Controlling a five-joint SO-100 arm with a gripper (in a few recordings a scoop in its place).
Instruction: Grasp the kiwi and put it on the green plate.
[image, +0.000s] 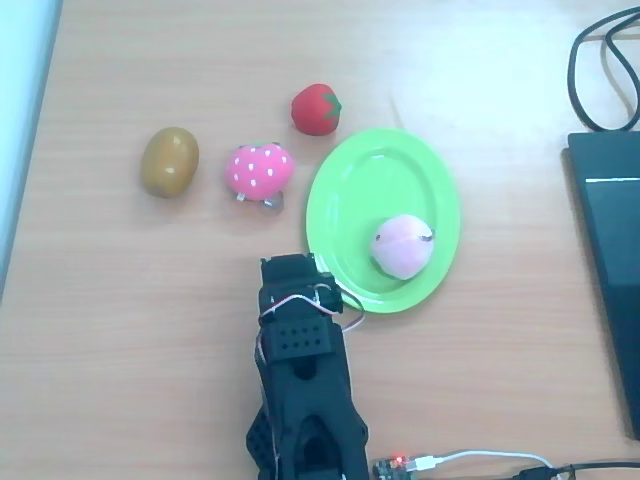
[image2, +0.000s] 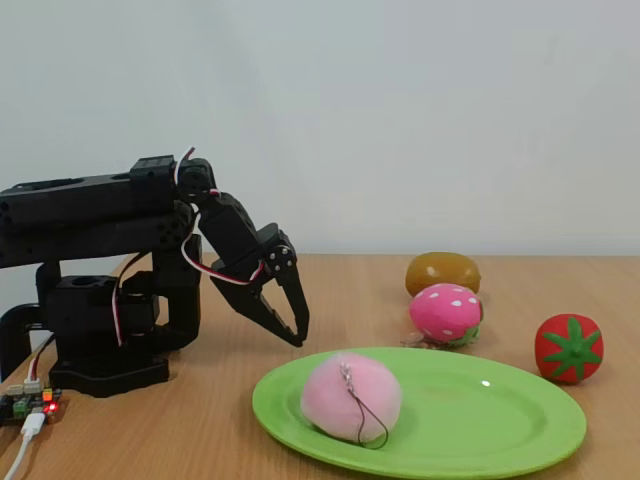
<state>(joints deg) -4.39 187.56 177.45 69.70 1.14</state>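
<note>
The kiwi (image: 169, 161) lay toward the table's (image: 120, 340) far left edge, beside the strawberry (image: 259, 171), well apart from the plate (image: 350, 170). Smooth and egg-shaped, it looked light and likely slippery; gripping across its narrow middle seemed safest. The jaws hung nearly closed and empty.

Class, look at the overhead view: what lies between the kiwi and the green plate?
The pink strawberry lies between the kiwi and the green plate, as the overhead view shows.

Smooth kiwi (image: 169, 161), glossy plastic green plate (image: 340, 200)
</note>
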